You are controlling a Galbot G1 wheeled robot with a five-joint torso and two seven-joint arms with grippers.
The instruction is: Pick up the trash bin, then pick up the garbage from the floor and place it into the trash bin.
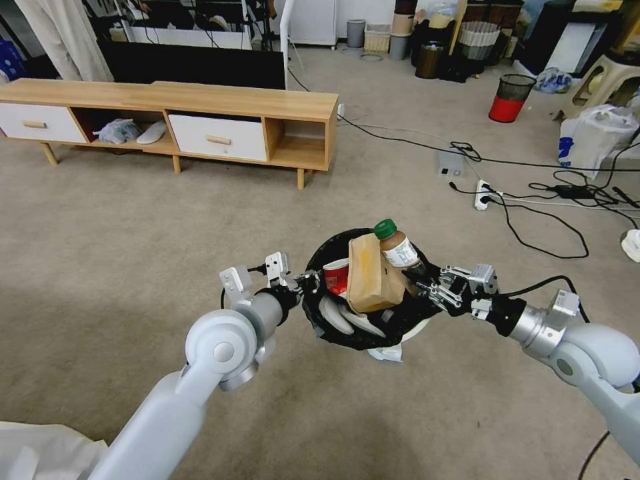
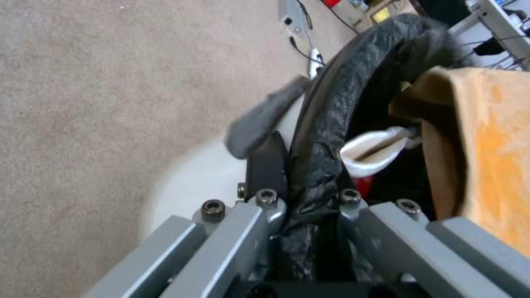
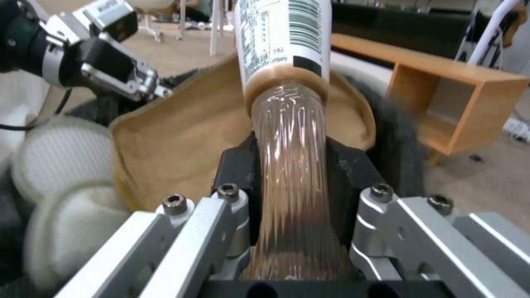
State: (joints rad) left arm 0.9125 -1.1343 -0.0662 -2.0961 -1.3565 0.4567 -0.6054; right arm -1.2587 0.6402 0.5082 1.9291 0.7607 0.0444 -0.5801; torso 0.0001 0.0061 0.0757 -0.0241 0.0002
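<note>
Here, left pincer (image 2: pixel 309 215) clamping trash bin (image 2: pixel 353 82) rim, right pincer (image 3: pixel 292 194) gripping barcoded bottle (image 3: pixel 287 124)

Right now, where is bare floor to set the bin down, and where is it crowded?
Bare carpet lies between the wooden TV bench and the trash bin, on the left claw's side. Beyond the right claw, which grips the bottle, cables and a power strip crowd the floor.

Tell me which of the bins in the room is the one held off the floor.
The white trash bin with the black liner, gripped at its rim by the left hand. The red-and-black mesh bin and grey bin stand on the carpet.
</note>
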